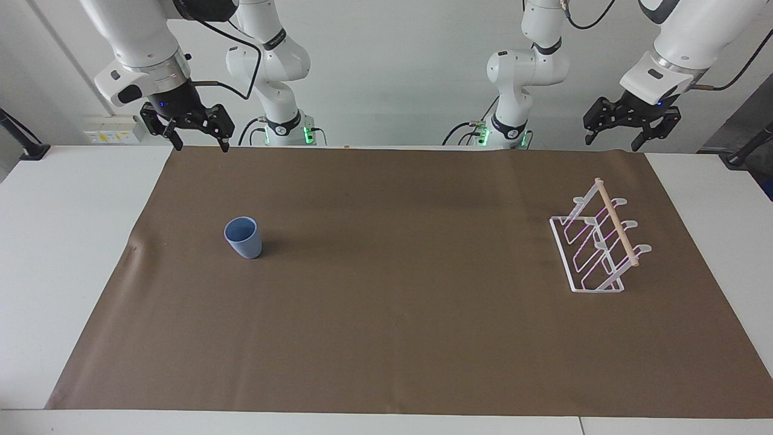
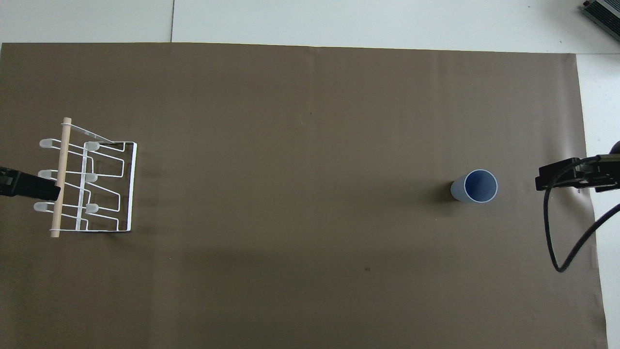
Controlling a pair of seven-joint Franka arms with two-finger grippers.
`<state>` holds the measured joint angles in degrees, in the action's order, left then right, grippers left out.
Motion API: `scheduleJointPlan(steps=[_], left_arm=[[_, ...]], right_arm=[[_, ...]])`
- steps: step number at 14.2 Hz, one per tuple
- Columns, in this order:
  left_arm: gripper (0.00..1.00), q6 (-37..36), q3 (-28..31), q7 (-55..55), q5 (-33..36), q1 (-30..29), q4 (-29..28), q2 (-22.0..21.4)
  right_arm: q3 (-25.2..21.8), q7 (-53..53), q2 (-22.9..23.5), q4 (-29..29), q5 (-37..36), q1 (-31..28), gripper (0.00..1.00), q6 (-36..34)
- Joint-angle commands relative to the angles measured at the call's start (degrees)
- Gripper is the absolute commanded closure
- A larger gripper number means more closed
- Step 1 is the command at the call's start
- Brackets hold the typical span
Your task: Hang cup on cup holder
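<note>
Upright, the cup stands (rim up) on its base

From my remote station, the white worktop lay under even, soft light, most of its surface covered by a brown paper sheet running from the robots' end to the edge farthest from them. A seam split the bare white panels at that edge. A plain white wall closed off the room at the robots' end. A strip of wall sockets sat low on it toward the right arm's end, and a grey device rested at the worktop's corner.
</note>
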<state>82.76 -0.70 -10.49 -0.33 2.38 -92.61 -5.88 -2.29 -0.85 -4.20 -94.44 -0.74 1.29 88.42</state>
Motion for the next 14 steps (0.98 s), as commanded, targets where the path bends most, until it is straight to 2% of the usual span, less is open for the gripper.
scheduleJointPlan(steps=[1,3,7,10,12,14], left_arm=[[0.00,1.3,-0.1,0.5,-0.5,-0.4,-2.0,-1.6],[0.00,1.3,-0.1,0.5,-0.5,-0.4,-2.0,-1.6],[0.00,1.3,-0.1,0.5,-0.5,-0.4,-2.0,-1.6],[0.00,1.2,-0.1,0.5,-0.5,-0.4,-2.0,-1.6],[0.00,1.3,-0.1,0.5,-0.5,-0.4,-2.0,-1.6],[0.00,1.3,-0.1,0.5,-0.5,-0.4,-2.0,-1.6]], right_arm=[[0.2,5.0,-2.0,-10.6,-0.3,-2.5,0.00,9.6],[0.1,7.4,-2.0,-18.0,-0.3,-3.0,0.00,19.5],[0.1,11.7,1.9,-25.2,-0.3,-3.9,0.00,30.0],[0.2,13.2,6.0,-27.3,-0.2,-4.4,0.00,36.2],[0.2,15.8,6.1,-31.1,-0.1,-5.0,0.00,41.3],[0.2,15.8,6.1,-31.8,-0.1,-5.0,0.00,42.6]])
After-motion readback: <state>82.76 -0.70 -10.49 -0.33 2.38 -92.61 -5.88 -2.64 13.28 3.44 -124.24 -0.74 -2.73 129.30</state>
